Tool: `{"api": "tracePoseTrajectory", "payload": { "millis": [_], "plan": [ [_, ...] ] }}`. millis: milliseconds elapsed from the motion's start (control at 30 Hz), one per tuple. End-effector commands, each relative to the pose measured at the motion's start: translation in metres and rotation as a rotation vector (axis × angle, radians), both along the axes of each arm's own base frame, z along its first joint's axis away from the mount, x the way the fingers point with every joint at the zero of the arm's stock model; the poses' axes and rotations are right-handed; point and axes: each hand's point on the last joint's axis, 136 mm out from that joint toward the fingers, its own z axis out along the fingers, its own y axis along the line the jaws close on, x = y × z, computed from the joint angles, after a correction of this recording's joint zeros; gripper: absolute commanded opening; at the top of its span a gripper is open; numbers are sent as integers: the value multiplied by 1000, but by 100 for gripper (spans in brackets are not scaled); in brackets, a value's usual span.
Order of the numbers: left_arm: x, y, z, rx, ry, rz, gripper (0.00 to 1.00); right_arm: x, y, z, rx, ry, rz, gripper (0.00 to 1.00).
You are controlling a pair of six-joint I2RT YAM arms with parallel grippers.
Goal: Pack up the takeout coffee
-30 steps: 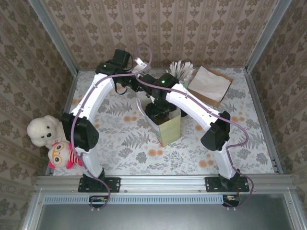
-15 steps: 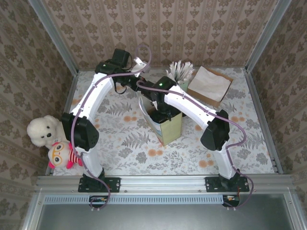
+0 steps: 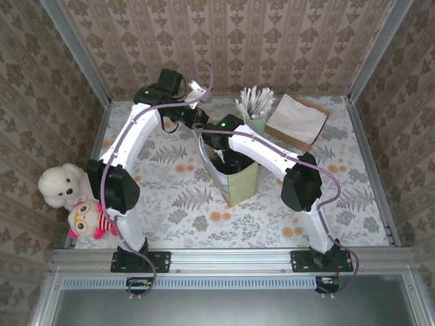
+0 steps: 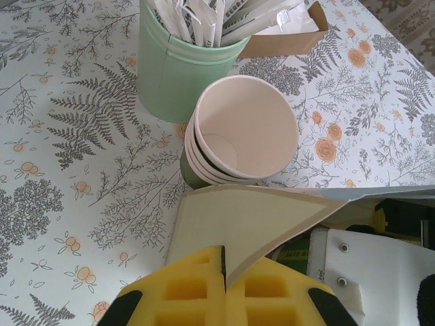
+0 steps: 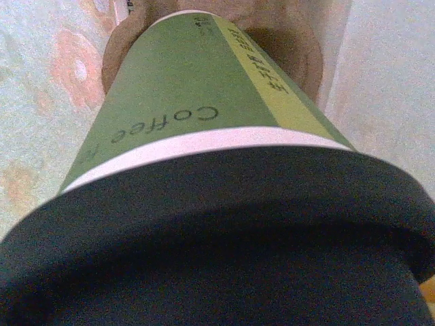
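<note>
The takeout coffee (image 5: 190,102), a dark-green cup with a black lid (image 5: 217,238), hangs lid-end toward the right wrist camera inside the pale yellow paper bag (image 3: 239,183). Its base is close to a brown moulded cup holder. My right gripper (image 3: 227,160) reaches down into the bag's mouth, shut on the cup; its fingers are hidden behind the lid. My left gripper (image 4: 224,272) is shut on the bag's rim flap (image 4: 251,217), holding the mouth open at its far-left side (image 3: 199,133).
A stack of lidless green cups (image 4: 245,129) stands just beyond the bag, with a pale-green cup of white sticks (image 4: 180,68) behind it. A brown box of napkins (image 3: 297,120) sits at the back right. Two plush toys (image 3: 64,187) lie at the left edge.
My right arm has shifted left and lowered its wrist deeper into the bag with the cup. The left arm has kept its hold on the rim.
</note>
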Motion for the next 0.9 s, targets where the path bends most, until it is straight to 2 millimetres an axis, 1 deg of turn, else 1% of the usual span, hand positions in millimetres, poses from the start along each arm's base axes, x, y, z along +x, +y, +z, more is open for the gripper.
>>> {"api": "tracePoseTrajectory", "payload": {
  "millis": [0,100,233,467,700,867],
  "plan": [
    [3,3,9,-18,-11,5,0,-18,-16,-3,-66,86,14,61],
    [3,3,10,-20,-16,1,0,-18,-17,-4,-67,88,14,61],
    [2,4,11,-20,-19,1,0,-13,-16,-5,-69,59,12,61],
    [0,5,9,-14,-24,3,0,-3,-9,-10,-32,1,-9,61],
    [2,5,9,-18,-20,10,0,-5,-10,-17,-37,10,-12,61],
    [4,5,7,-10,-19,18,0,-4,-12,-16,-46,5,-13,61]
  ]
}}
